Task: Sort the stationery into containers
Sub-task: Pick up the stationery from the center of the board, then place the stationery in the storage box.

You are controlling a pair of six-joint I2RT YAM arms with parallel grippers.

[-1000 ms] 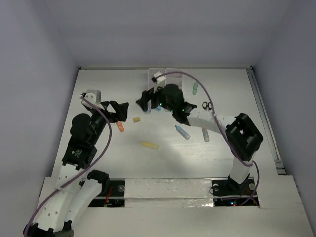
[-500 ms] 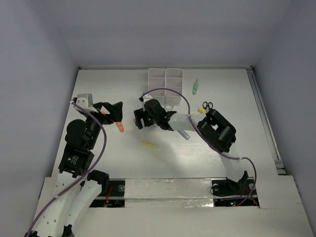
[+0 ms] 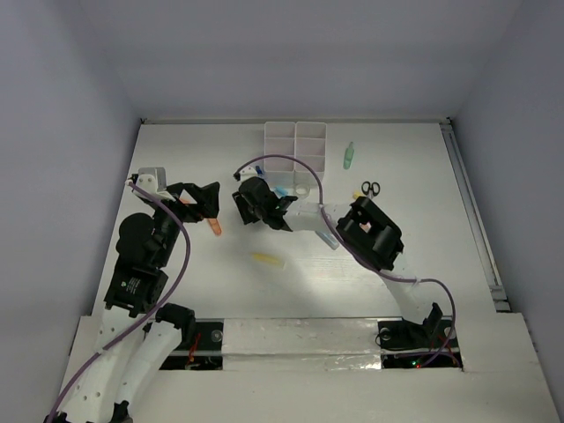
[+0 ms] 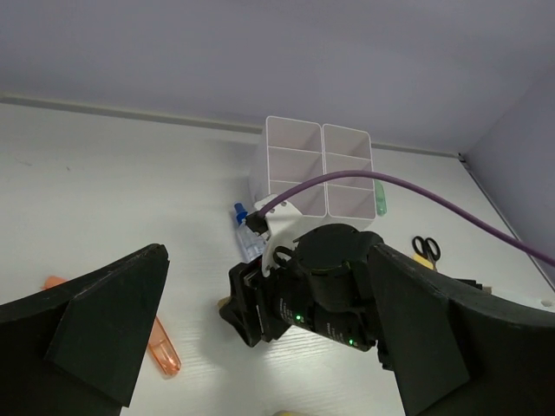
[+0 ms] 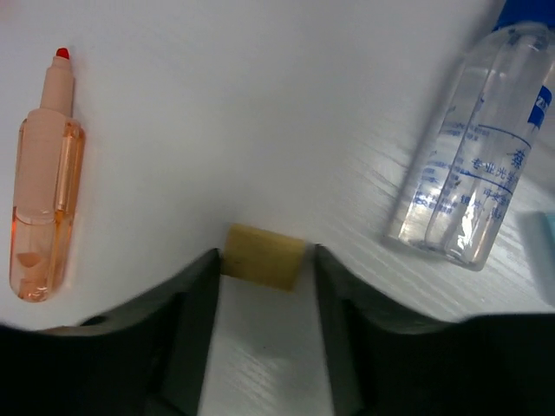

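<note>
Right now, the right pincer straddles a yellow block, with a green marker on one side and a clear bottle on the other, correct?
No: the marker is orange, not green, as the right wrist view shows. The right pincer does straddle the yellow block, with the clear bottle opposite.

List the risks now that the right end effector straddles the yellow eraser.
The yellow eraser sits only at the tips of the right end effector, so it may squirt out on closing. The clear bottle lies close beside it and could be nudged and roll.
</note>
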